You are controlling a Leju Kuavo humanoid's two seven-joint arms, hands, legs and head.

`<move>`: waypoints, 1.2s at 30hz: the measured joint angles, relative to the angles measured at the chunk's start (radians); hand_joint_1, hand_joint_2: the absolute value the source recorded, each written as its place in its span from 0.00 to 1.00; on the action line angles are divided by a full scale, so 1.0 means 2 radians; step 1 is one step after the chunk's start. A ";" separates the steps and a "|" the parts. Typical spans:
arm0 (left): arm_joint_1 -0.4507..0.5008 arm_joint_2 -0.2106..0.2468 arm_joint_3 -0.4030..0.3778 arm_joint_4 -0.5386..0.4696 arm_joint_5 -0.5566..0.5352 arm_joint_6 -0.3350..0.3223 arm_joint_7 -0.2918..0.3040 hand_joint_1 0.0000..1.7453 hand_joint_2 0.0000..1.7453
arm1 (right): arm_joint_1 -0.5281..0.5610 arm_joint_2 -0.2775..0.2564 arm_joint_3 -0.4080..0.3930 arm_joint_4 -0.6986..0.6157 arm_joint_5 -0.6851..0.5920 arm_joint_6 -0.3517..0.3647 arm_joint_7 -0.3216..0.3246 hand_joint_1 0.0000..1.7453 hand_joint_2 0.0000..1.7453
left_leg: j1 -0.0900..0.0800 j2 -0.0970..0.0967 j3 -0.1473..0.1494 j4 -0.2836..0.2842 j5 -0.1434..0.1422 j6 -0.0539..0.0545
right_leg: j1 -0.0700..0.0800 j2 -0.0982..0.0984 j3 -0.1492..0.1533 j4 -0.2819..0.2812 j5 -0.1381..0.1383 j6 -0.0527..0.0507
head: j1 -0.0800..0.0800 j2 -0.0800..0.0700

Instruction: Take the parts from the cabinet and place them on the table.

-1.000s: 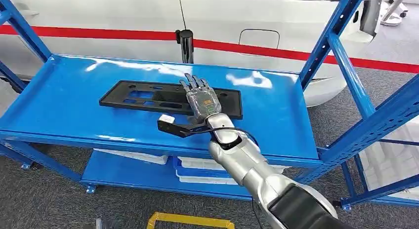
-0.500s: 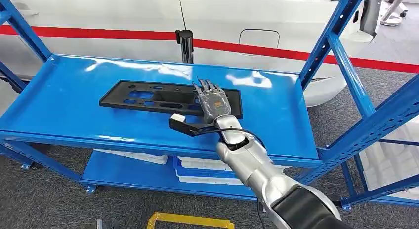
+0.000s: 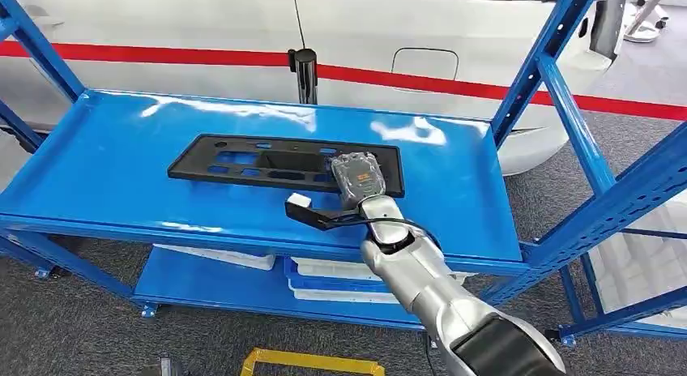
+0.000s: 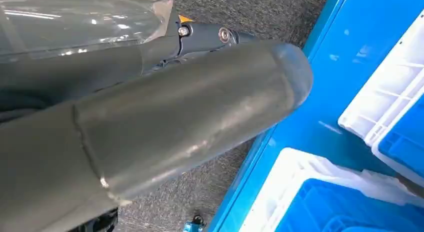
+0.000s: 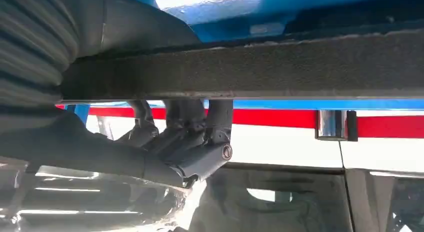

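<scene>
Item: black plastic part (image 3: 267,162), a long flat panel with cut-out slots, lying flat on the top shelf (image 3: 97,165) of the blue cabinet.

Long axis: runs across the shelf, side to side before the robot, crosswise to the reach of the right arm. Most of its length extends off to the left of the right robot hand (image 3: 359,177); only a short end lies under and just to the right of it.

Nearer arm: the right one, already at the part's right end. The left robot hand (image 4: 150,127) hangs low beside the lower shelf, near the blue and white bins (image 4: 350,192), well apart from the part.

Right robot hand, state: fingers curled down into a cut-out near the right end of the part, palm on its top face. In the right wrist view the dark fingers (image 5: 187,127) hook round the edge of the part, seen there as a dark band. Judged a closing or closed grip on the part; whether it is firm enough to lift cannot be told.

Left robot hand, state: nothing seen in it; how far its fingers are spread cannot be told.

Handling note: gripped near one end, the long panel will likely droop or swing on its free left side when raised.
</scene>
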 joint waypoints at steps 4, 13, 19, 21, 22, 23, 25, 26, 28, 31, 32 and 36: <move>0.000 -0.001 -0.001 0.000 -0.004 0.017 -0.011 0.00 0.00 | 0.014 -0.003 -0.002 -0.024 0.007 -0.003 -0.016 1.00 1.00 | 0.000 0.000 0.000 0.000 0.000 0.000 | 0.000 0.000 0.000 0.000 0.000 0.000 | 0.000 0.000; -0.001 -0.004 -0.004 -0.001 -0.017 0.064 -0.063 0.00 0.00 | 0.041 -0.003 -0.009 -0.121 -0.156 0.024 -0.104 1.00 1.00 | 0.000 0.000 0.000 0.000 0.000 0.000 | 0.000 0.000 -0.003 0.000 0.000 0.000 | 0.000 0.000; 0.007 -0.011 -0.017 -0.028 -0.026 0.084 -0.079 0.00 0.00 | 0.049 -0.012 -0.009 -0.200 -0.182 0.019 -0.115 1.00 1.00 | 0.000 0.000 0.000 0.000 0.000 0.000 | 0.000 0.000 -0.001 0.000 0.000 0.000 | 0.000 0.000; 0.008 -0.013 -0.019 -0.033 -0.026 0.085 -0.079 0.00 0.00 | 0.049 -0.014 -0.008 -0.212 -0.183 0.019 -0.115 1.00 1.00 | 0.000 0.000 0.000 0.000 0.000 0.000 | 0.000 0.000 0.000 0.000 0.000 0.000 | 0.000 0.000; 0.008 -0.013 -0.020 -0.035 -0.026 0.085 -0.079 0.00 0.00 | 0.051 -0.015 -0.008 -0.217 -0.183 0.019 -0.115 1.00 1.00 | 0.000 0.000 0.000 0.000 0.000 0.000 | 0.000 0.000 0.000 0.000 0.000 0.000 | 0.000 0.000; 0.008 -0.014 -0.021 -0.036 -0.026 0.085 -0.079 0.00 0.00 | 0.052 -0.016 -0.008 -0.221 -0.184 0.019 -0.115 1.00 1.00 | 0.000 0.000 0.000 0.000 0.000 0.000 | 0.000 0.000 0.000 0.000 0.000 0.000 | 0.000 0.000; 0.015 -0.015 -0.026 -0.052 -0.012 0.075 -0.080 0.00 0.00 | 0.054 -0.018 -0.008 -0.231 -0.192 0.018 -0.121 1.00 1.00 | 0.000 0.000 0.000 0.000 0.000 0.000 | 0.000 0.000 0.000 0.000 0.000 0.000 | 0.000 0.000; 0.022 -0.017 -0.030 -0.068 -0.002 0.076 -0.080 0.00 0.00 | 0.054 -0.020 -0.008 -0.238 -0.199 0.017 -0.124 1.00 1.00 | 0.000 0.000 0.000 0.000 0.000 0.000 | 0.000 0.000 0.000 0.000 0.000 0.000 | 0.000 0.000; 0.030 -0.019 -0.045 -0.090 0.014 0.082 -0.080 0.00 1.00 | 0.052 -0.026 -0.007 -0.258 -0.214 0.016 -0.130 1.00 1.00 | 0.000 0.000 0.000 0.000 0.000 0.000 | 0.000 0.000 0.000 0.000 0.000 0.000 | 0.000 0.000; 0.045 -0.020 -0.071 -0.128 0.022 0.090 -0.080 0.00 1.00 | 0.044 -0.038 -0.010 -0.303 -0.237 0.016 -0.133 1.00 1.00 | 0.000 0.000 0.000 0.000 0.000 0.000 | 0.000 0.000 0.000 0.000 0.000 0.000 | 0.000 0.000; 0.048 -0.022 -0.077 -0.135 0.026 0.090 -0.080 0.00 1.00 | 0.042 -0.042 -0.012 -0.315 -0.243 0.016 -0.135 1.00 1.00 | 0.000 0.000 0.000 0.000 0.000 0.000 | 0.000 0.000 0.000 0.000 0.000 0.000 | 0.000 0.000; 0.057 -0.024 -0.094 -0.159 0.035 0.090 -0.080 0.00 1.00 | 0.041 -0.056 -0.018 -0.356 -0.261 0.016 -0.141 1.00 1.00 | 0.000 0.000 0.000 0.000 0.000 0.000 | 0.000 0.000 0.000 0.000 0.000 0.000 | 0.000 0.000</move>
